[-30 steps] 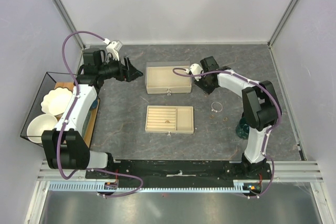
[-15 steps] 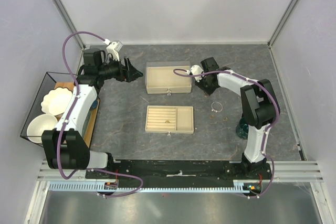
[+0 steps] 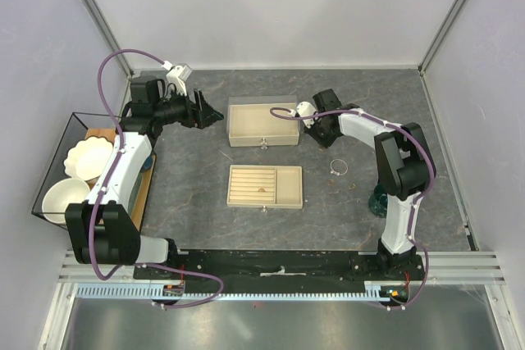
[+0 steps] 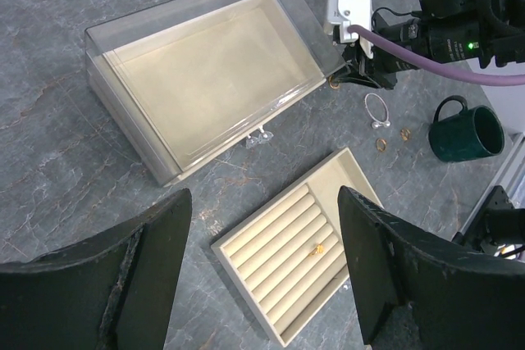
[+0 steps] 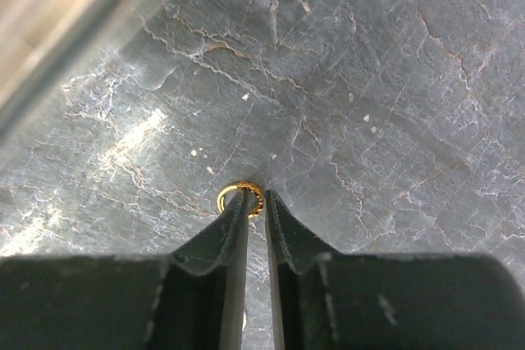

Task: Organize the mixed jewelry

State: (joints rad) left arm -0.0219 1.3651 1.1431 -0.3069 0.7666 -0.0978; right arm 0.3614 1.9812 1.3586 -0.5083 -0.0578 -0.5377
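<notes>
Right gripper [image 5: 254, 200] is down at the table, fingers closed to a sliver on the rim of a gold ring [image 5: 232, 190]. The ring lies flat just right of the box [image 4: 205, 79]. My read: tiny, rigid, near weightless, slick metal. It may squirt out or tip, so I'd pinch squarely across the band. Left gripper [image 4: 264, 194] hangs spread wide and empty, far left. Hoop [image 4: 375, 110] and two loose rings [image 4: 381, 144] lie right of the tray [image 4: 262, 256], near the mug [image 4: 463, 133]. A fourth ring [image 4: 318, 246] sits in a tray slot.
</notes>
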